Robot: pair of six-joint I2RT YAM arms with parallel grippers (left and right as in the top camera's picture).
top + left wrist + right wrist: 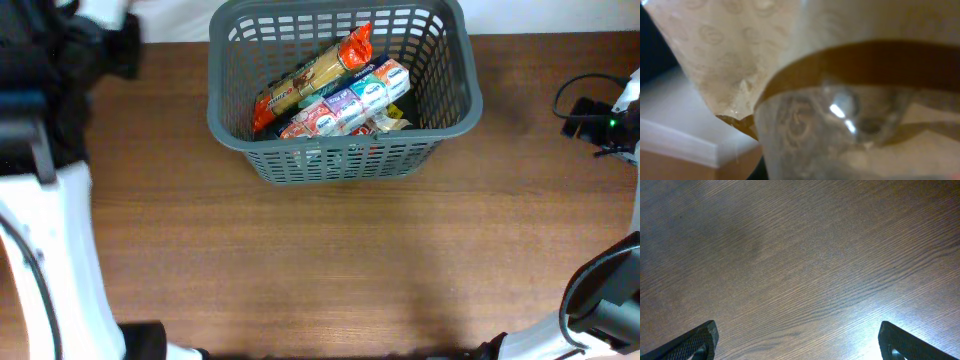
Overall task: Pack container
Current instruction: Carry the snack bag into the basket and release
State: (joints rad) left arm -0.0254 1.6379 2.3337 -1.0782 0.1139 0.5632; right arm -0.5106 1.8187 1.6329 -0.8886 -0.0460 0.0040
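Observation:
The container, a dark grey lattice basket [455, 118], stands at the back middle of the wooden table. In it lie a long orange-ended packet [315, 72] and a row of white, red and blue packs [345, 103]. My left arm [70, 60] is at the far left back edge. The left wrist view is filled by a blurred clear, patterned plastic packet [805, 120] right against the camera, and my left fingers are hidden. My right gripper [797, 332] is open and empty over bare wood, at the table's right edge in the overhead view [592, 115].
A white ledge or box edge [675, 130] shows at the lower left of the left wrist view. White arm bases stand at the front left [50, 270] and front right [600, 310]. Bare wood lies in front of the basket.

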